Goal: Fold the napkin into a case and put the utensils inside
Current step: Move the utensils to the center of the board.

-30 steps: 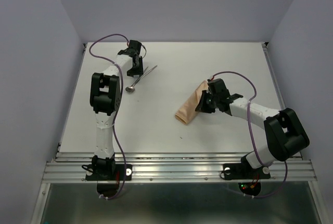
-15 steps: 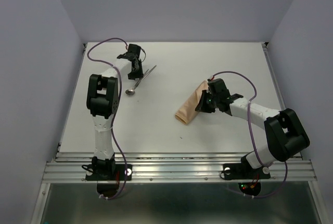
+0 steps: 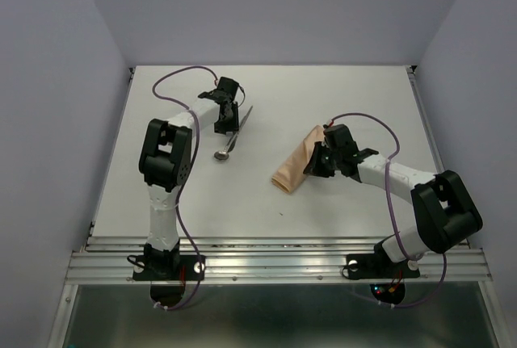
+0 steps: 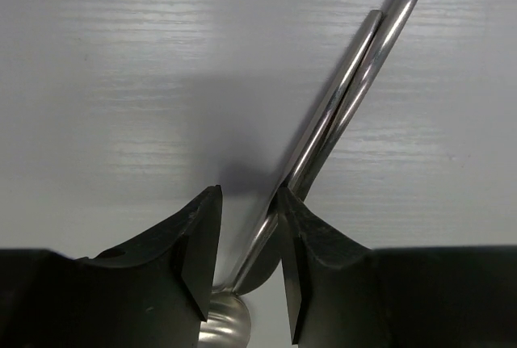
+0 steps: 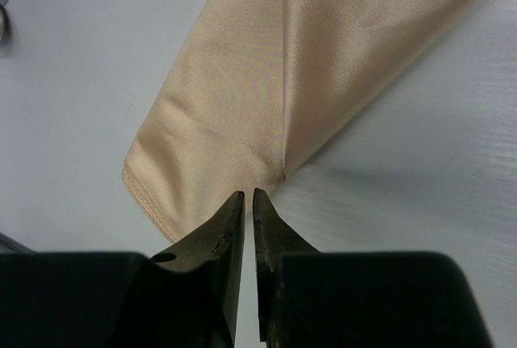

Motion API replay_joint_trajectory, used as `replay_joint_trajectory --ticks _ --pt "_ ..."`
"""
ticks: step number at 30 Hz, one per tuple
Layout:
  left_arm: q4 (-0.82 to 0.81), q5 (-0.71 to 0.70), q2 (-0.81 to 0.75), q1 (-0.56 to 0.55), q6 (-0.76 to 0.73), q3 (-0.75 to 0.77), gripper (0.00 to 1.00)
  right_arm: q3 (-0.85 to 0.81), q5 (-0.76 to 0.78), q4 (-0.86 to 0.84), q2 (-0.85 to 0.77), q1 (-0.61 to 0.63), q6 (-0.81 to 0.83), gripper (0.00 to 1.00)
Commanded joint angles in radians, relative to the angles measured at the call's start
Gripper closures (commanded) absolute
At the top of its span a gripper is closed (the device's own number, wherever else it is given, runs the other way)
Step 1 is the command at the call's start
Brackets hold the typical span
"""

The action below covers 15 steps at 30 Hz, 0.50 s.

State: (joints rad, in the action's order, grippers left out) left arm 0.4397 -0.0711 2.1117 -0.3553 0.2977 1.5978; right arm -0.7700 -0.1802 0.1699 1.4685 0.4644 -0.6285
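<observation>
The napkin lies folded into a narrow peach-orange case (image 3: 292, 167) right of the table's middle, and it also fills the right wrist view (image 5: 266, 81). My right gripper (image 3: 312, 162) is shut, its tips (image 5: 249, 196) at the case's near edge, with no cloth seen between them. My left gripper (image 3: 225, 120) is partly open at the silver utensils (image 3: 236, 130). In the left wrist view two thin handles (image 4: 339, 98) run up and right from between my jaws (image 4: 249, 194) and press against the right finger. The spoon bowl (image 4: 226, 324) sits low between the fingers and hangs toward the near side (image 3: 221, 154).
The white table (image 3: 363, 98) is enclosed by pale walls at the back and on both sides. A metal rail (image 3: 275, 263) runs along the near edge by the arm bases. Purple cables loop over both arms.
My left gripper has moved right and toward the middle, pushing the utensils and turning them steeper. The right gripper and the case have stayed put.
</observation>
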Motion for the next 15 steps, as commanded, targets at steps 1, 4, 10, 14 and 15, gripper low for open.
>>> replay_joint_trajectory --ticks 1,4,10,14,15 --pt "0.063 0.024 -0.053 -0.031 0.021 -0.018 0.55 -0.005 -0.001 -0.043 -0.002 -0.003 -0.004 0.85" --pt "0.065 0.013 -0.073 -0.039 0.023 -0.015 0.55 -0.003 -0.001 -0.043 0.000 -0.003 -0.004 0.85" --pt "0.018 0.020 -0.140 -0.054 0.003 -0.061 0.54 -0.003 -0.001 -0.044 0.006 -0.003 -0.004 0.85" --pt "0.013 0.024 -0.154 -0.065 -0.008 -0.071 0.50 -0.008 -0.005 -0.050 0.021 -0.003 -0.004 0.85" --pt "0.017 0.018 -0.153 -0.068 -0.008 -0.073 0.50 -0.011 -0.011 -0.050 0.023 -0.003 -0.005 0.85"
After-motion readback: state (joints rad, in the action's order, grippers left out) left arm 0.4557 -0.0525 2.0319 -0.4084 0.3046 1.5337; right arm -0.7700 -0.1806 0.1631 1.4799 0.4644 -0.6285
